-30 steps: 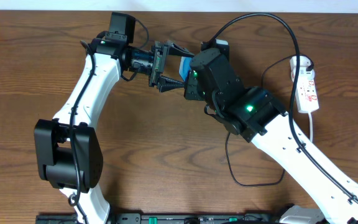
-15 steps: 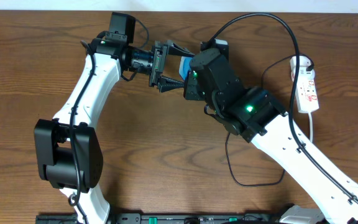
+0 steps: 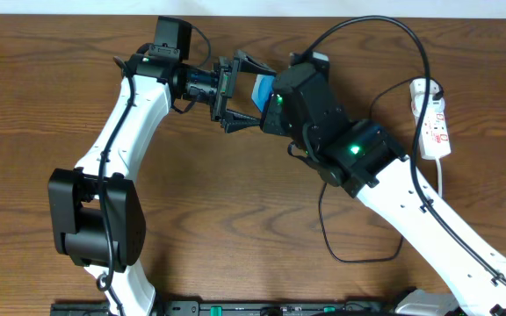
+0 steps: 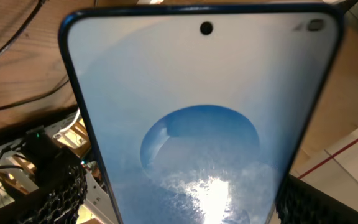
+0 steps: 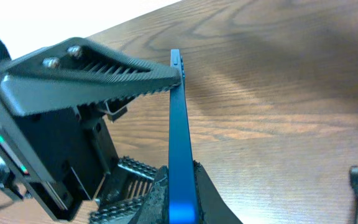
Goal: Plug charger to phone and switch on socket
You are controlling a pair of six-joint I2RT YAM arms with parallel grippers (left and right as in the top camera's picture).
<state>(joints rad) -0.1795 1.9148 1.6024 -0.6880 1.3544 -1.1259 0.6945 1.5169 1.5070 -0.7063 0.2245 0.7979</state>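
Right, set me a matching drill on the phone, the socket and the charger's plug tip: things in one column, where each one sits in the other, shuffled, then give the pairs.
Things
1. phone
2. socket
3. charger plug tip

Places
A. lying loose on the table, nothing holding it
B. clamped in the right gripper, edge-on to the right wrist camera
C. flat on the table near its edge, white with red marks

Pairs: 1-B, 2-C, 3-A
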